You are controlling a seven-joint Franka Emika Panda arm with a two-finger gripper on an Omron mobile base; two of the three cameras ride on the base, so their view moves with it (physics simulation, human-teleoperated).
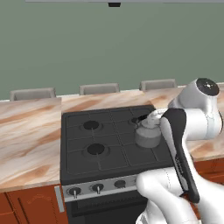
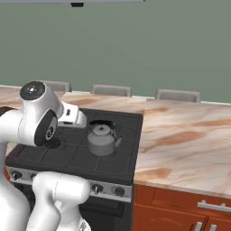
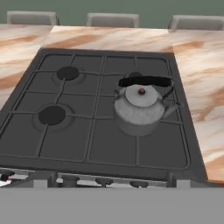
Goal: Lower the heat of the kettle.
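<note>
On the stove (image 3: 26, 144), the kettle (image 3: 140, 109) sits on the right-hand grate, spout toward the counter (image 3: 205, 87); whether the gripper's jaws are spread or closed cannot be told.

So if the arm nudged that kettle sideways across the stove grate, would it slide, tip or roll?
The kettle looks squat with a wide flat base, so it would probably resist tipping and not roll. It sits on the raised grate bars of the stove, which may catch the base and make it slide jerkily. Its rigid grey metal body probably won't flex.
</note>
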